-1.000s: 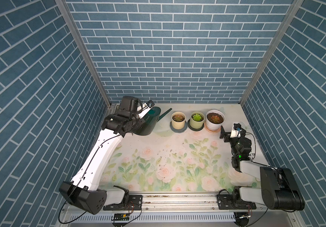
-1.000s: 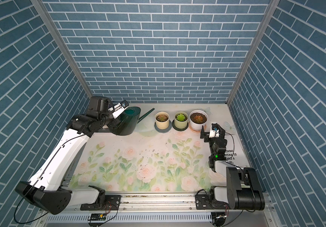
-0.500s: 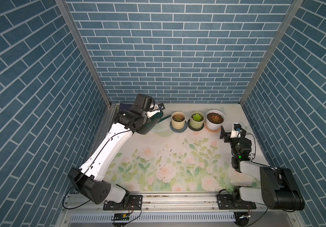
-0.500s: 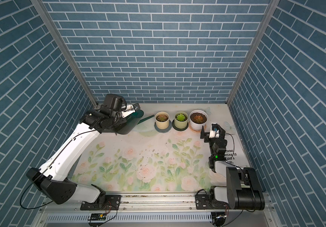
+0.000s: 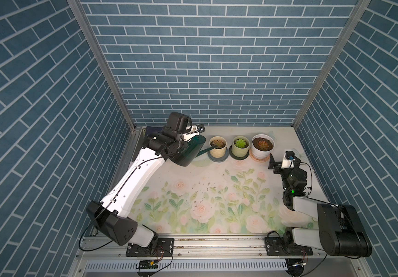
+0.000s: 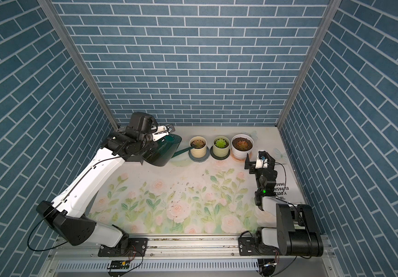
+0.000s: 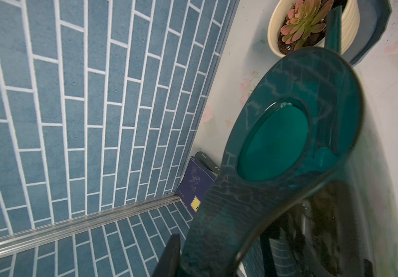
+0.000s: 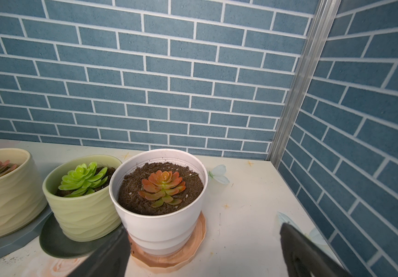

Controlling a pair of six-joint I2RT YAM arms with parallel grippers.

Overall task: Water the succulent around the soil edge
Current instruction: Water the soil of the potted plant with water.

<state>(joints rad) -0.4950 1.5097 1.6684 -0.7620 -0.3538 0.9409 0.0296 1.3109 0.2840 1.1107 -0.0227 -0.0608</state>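
Left arm [image 5: 140, 177] extended, watering can [image 5: 188, 153] tilted, right arm [image 5: 304, 207] folded

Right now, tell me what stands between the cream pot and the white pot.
A pale green pot holding a green succulent, seen in both top views.

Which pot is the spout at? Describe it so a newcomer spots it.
Three pots line the back wall. Take the end pot beside the green watering can. Only it is cream; beyond it stand a green pot and a white pot.

Top views overhead; wrist views share cream pot [image 8: 1, 199].
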